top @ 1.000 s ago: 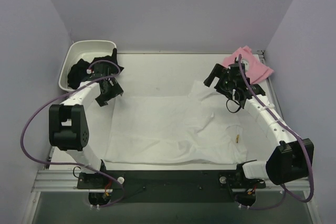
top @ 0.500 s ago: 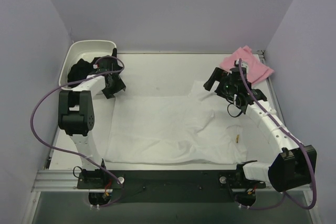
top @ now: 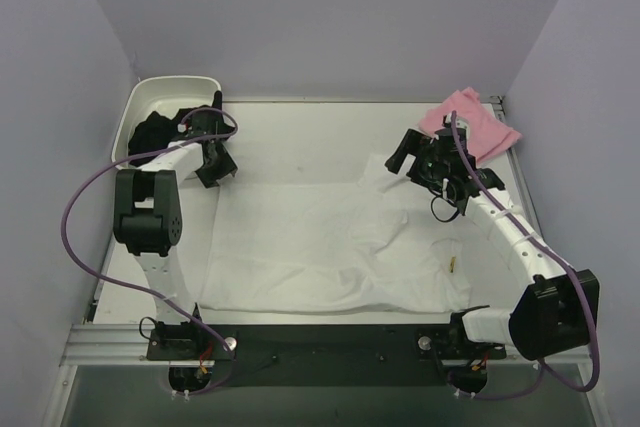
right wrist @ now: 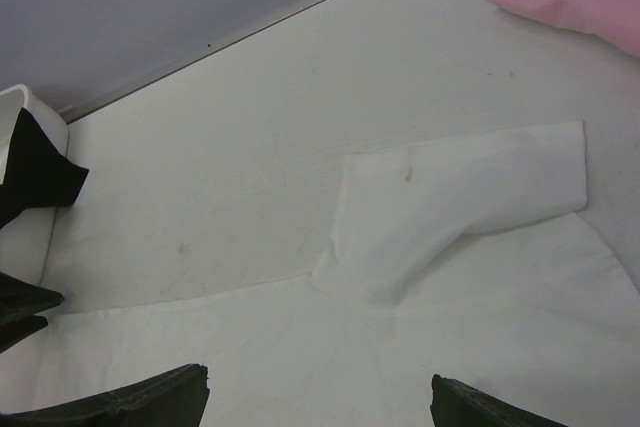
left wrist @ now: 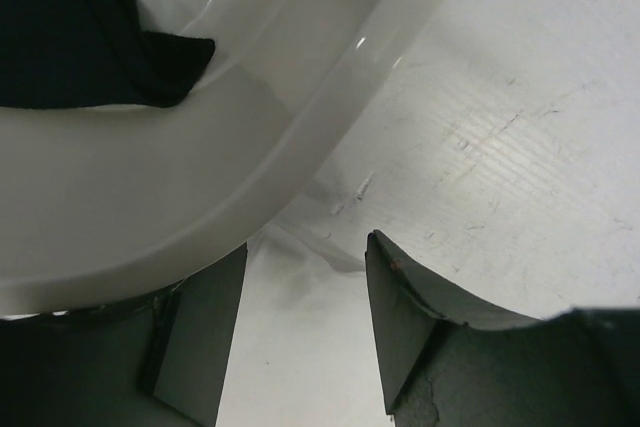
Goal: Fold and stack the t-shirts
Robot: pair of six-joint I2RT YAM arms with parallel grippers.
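Both empty, left gripper (left wrist: 305, 252) half-open, right gripper (right wrist: 318, 379) wide; left one near table's (top: 300, 137) far-left corner may pinch white t-shirt (top: 300, 247), not tub rim.

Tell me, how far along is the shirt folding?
Done: the pink t-shirt looks folded at the far right corner. In hand: the white t-shirt lies spread flat, unfolded; the left end effector sits open near its far left corner by the white tub, the right end effector open over a sleeve. Still to do: folding it, stacking, perhaps the dark garment in the tub.
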